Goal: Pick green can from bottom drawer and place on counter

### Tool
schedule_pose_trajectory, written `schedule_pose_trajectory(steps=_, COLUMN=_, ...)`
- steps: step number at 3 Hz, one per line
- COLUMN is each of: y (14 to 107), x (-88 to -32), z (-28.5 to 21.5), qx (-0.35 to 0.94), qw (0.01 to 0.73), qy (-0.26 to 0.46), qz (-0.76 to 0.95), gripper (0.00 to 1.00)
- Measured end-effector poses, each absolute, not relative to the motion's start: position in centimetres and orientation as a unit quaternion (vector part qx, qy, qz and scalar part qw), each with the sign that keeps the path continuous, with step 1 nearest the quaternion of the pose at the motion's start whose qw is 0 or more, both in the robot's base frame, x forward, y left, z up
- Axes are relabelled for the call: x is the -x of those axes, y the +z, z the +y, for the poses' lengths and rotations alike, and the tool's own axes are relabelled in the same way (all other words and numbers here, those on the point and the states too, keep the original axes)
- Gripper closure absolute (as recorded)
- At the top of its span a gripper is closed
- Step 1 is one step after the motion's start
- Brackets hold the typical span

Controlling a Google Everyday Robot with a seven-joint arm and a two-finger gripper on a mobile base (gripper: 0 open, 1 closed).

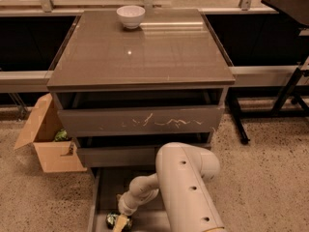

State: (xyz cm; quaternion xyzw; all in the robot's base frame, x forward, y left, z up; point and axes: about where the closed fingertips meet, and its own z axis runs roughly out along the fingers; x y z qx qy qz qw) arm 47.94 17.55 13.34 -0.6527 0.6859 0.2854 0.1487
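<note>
The green can lies on the floor of the open bottom drawer at the lower left of the view, partly cut off by the frame's bottom edge. My gripper reaches down into the drawer at the can, its yellowish tip right beside or on it. The white arm comes in from the bottom right. The glossy counter tops the cabinet.
A white bowl stands at the counter's back edge. The scratched drawer front and the drawer below it sit slightly open above the bottom drawer. An open cardboard box with a green item stands left of the cabinet. A black table's legs are at the right.
</note>
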Motion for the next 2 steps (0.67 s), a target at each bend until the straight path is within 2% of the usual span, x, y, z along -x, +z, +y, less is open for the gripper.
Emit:
schedule_pose_trajectory(steps=1, y=12.45, x=-47.72, z=17.47, qx=0.652, qw=0.143, qy=0.279, qz=0.691, gripper=0.18)
schedule_pose_trajectory(steps=2, y=12.36, x=-47.67, z=17.45, qx=0.651, qw=0.142, qy=0.279, qz=0.691, gripper=0.42)
